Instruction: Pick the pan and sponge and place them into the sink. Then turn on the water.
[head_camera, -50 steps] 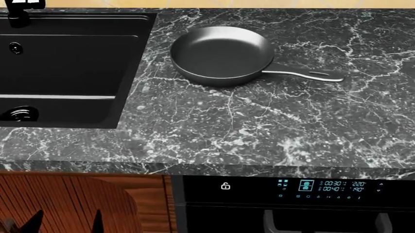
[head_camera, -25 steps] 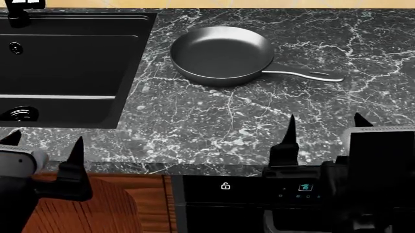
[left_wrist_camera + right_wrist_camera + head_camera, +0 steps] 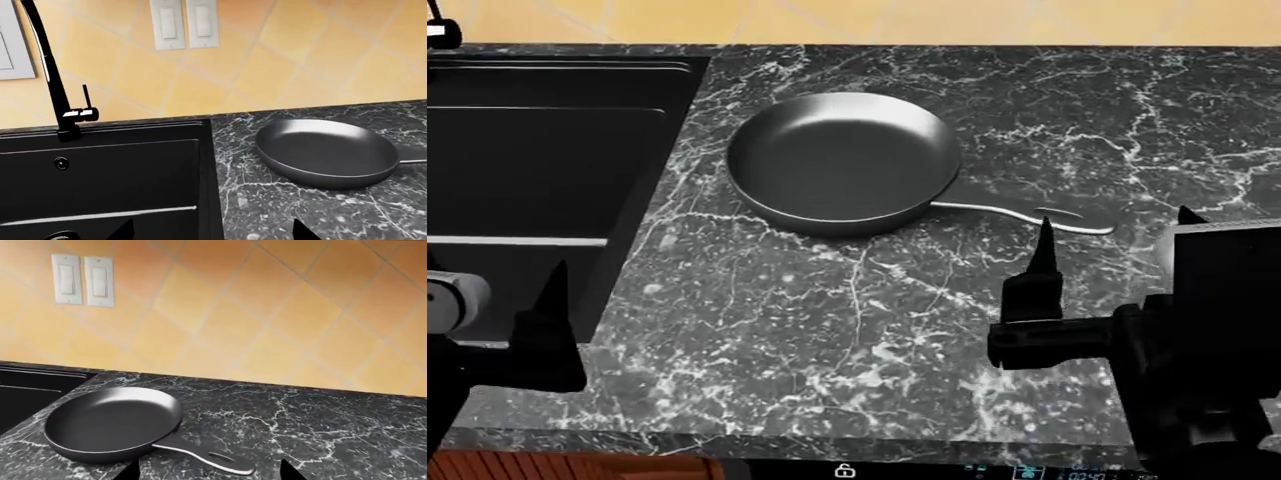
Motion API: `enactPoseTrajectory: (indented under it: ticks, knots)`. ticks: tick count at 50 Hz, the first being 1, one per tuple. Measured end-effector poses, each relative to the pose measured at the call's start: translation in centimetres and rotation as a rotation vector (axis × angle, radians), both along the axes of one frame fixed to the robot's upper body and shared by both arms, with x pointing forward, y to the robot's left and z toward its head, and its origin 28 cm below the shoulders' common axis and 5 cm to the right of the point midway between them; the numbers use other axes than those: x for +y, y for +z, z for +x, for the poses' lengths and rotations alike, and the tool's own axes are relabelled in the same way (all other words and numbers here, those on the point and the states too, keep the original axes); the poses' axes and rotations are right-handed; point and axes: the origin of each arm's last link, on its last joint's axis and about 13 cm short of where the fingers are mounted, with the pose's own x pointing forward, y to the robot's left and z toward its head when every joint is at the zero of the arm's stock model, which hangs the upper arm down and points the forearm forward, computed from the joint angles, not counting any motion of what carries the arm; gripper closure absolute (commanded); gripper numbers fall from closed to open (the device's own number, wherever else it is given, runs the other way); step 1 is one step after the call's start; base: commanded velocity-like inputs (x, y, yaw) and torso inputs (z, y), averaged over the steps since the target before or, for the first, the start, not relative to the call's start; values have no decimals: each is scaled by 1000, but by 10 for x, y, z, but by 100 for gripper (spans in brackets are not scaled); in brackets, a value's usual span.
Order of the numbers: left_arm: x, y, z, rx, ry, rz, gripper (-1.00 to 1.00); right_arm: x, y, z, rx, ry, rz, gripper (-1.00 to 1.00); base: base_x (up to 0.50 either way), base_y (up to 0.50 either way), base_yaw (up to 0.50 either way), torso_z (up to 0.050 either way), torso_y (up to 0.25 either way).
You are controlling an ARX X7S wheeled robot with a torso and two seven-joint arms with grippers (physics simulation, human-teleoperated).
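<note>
The dark grey pan point(image 3: 841, 160) sits on the black marble counter, right of the sink point(image 3: 681, 110), with its flat handle point(image 3: 1028, 215) pointing right. It also shows in the left wrist view point(image 3: 327, 152) and in the right wrist view point(image 3: 113, 420). My left gripper point(image 3: 487, 290) is open and empty over the sink's front right corner. My right gripper point(image 3: 1116, 225) is open and empty just in front of the handle's end point(image 3: 220, 460). The black faucet point(image 3: 53, 75) with its thin lever point(image 3: 85, 95) stands behind the sink point(image 3: 100, 150). The sponge is out of view.
A tiled yellow wall with two white switches point(image 3: 183, 22) stands behind the counter. The sink has an overflow hole point(image 3: 61, 163) on its back wall. The counter's front edge point(image 3: 827, 445) lies below my grippers, with an oven panel under it.
Both grippers have risen from below the counter edge and now sit over its front part. The head view has shifted, so the pan and sink appear lower and further left.
</note>
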Motion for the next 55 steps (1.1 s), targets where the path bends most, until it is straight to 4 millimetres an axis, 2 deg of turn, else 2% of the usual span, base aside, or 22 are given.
enactPoseTrajectory:
  ticks: [12,25,47,55]
  knots:
    - [6,0,-2,-1,23,4,-100,0,-2,0,16,5,-9,-100,382,-78,0,0,0]
    - [6,-4,-1,4,36,7,-100,3,-9,1,41,24,-12,-100,388,115,0,0,1]
    - [8,-8,-2,14,37,6,-100,1,-7,3,54,19,-13,-100,364,2,0,0,0]
    - [8,-10,-3,18,37,7,-100,-2,-2,2,70,18,-16,-100,86,0,0,0,1]
